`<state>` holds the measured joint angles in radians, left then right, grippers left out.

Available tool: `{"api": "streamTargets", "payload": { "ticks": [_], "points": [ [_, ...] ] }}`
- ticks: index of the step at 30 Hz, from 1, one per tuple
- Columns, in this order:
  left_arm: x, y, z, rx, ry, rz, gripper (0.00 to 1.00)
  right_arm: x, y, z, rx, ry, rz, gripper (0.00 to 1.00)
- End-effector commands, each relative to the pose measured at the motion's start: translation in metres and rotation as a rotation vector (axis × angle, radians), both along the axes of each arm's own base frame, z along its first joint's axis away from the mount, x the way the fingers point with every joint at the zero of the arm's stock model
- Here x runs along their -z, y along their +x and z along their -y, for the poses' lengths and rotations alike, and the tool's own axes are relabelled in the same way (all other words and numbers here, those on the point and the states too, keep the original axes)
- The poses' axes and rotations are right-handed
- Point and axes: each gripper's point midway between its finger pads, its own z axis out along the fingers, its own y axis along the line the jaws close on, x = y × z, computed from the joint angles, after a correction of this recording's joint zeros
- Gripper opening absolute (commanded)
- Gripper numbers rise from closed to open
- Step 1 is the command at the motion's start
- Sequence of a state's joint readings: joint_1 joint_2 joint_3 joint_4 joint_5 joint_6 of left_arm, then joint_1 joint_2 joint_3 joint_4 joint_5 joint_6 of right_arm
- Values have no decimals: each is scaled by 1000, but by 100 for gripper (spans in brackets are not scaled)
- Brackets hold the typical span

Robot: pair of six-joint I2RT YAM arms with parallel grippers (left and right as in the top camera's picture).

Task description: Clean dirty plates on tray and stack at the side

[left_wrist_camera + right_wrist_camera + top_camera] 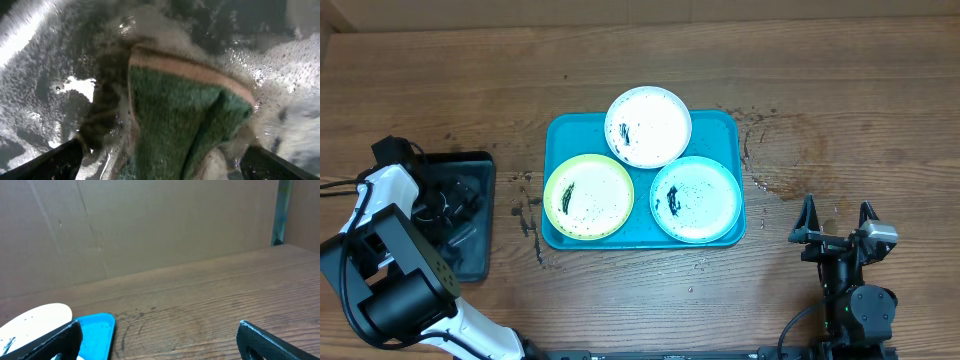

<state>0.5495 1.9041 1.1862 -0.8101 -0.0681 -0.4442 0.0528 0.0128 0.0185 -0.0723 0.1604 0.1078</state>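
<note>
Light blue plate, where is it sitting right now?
In the overhead view the light blue plate sits on the right side of the tray, nearest the robot, beside the yellow-green plate and in front of the white plate.
</note>
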Motion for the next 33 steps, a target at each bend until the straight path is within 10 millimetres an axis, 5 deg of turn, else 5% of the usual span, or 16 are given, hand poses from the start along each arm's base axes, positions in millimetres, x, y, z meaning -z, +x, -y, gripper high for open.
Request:
{"api": "streamTargets", "payload": {
  "ticks": [1, 4, 7, 8, 13, 14, 16, 17, 27, 29, 33],
  "points": [
    [4, -1, 14, 4, -73, 0, 91, 2, 0, 0, -1, -4, 3, 100],
    [4, -2, 15, 4, -77, -3, 57, 2, 0, 0, -1, -4, 3, 100],
    [4, -2, 14, 4, -77, -3, 10, 2, 0, 0, -1, -4, 3, 100],
    [4, -2, 14, 3, -77, -2, 4, 2, 0, 0, -1, -4, 3, 100],
    [4, 0, 12, 4, -66, 6, 5, 2, 0, 0, -1, -4, 3, 100],
    [4, 1, 11, 4, -60, 11, 20, 2, 0, 0, -1, -4, 3, 100],
    [4, 6, 8, 5, -49, 29, 93, 2, 0, 0, -1, -4, 3, 100],
    [3, 8, 6, 5, -43, 39, 100, 2, 0, 0, -1, -4, 3, 100],
    [2, 24, -3, 7, -3, 104, 100, 2, 0, 0, -1, -4, 3, 100],
    [2, 24, -3, 7, -3, 103, 83, 2, 0, 0, -1, -4, 3, 100],
    [2, 22, -2, 6, -9, 95, 24, 2, 0, 0, -1, -4, 3, 100]
  ]
}}
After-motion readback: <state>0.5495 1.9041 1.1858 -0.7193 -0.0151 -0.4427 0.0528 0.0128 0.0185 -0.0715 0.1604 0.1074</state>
